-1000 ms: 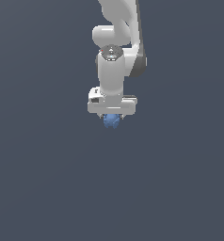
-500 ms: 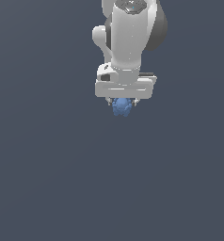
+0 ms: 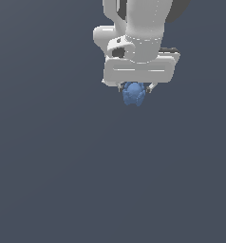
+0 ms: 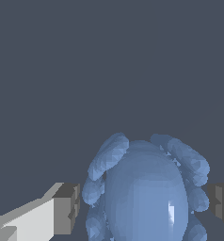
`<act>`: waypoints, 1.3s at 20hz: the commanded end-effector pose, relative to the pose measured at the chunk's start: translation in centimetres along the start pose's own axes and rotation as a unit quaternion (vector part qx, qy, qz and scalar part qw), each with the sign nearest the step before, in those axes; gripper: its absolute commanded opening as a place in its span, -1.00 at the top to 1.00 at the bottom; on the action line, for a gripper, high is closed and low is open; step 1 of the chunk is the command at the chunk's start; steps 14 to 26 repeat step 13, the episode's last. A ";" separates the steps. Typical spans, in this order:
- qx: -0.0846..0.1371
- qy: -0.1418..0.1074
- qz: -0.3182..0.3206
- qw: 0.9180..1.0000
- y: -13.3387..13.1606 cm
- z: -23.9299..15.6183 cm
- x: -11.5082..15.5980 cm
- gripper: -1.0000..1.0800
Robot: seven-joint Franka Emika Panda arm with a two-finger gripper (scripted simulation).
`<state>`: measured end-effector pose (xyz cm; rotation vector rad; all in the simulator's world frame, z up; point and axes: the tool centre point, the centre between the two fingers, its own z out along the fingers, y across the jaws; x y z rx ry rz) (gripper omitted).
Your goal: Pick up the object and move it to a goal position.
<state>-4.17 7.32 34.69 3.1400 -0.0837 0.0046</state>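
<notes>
- Judging progress from both views, I put the pick-up as done: the gripper (image 3: 134, 90) was clamped on the object (image 3: 133, 94), which hung just under the white hand, high in the exterior view and a little toward that view's right.
- In the wrist view the object (image 4: 147, 190) sat between the two fingers (image 4: 67, 207), one grey pad on each side of it. The near pad looked to be touching its bumpy edge; the far pad was partly cut off by the frame, so I could not confirm contact there.
- The object read as blue, roundish and lumpy, with a smooth domed body and a ring of small knobs around it. It was much narrower than the hand above it.
- Nothing lay under or beside the object in either view, only a flat dark grey field. I could not tell from that whether I was seeing the tabletop or plain background, nor how high the object was off any surface.
- What was left, as I judged it, was the carry to the goal. No goal marker showed in either view, so I could not say how far away it lay or in which direction.
- The risk I saw was the lumpy surface: a hold on knobs rather than the body could slip or twist during travel.
</notes>
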 end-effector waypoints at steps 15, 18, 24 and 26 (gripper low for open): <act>0.000 -0.001 0.001 1.000 -1.2 -2.6 0.6 1.00; 0.000 -0.001 0.001 1.000 -1.2 -2.6 0.6 1.00; 0.000 -0.001 0.001 1.000 -1.2 -2.6 0.6 1.00; 0.000 -0.001 0.001 1.000 -1.2 -2.6 0.6 1.00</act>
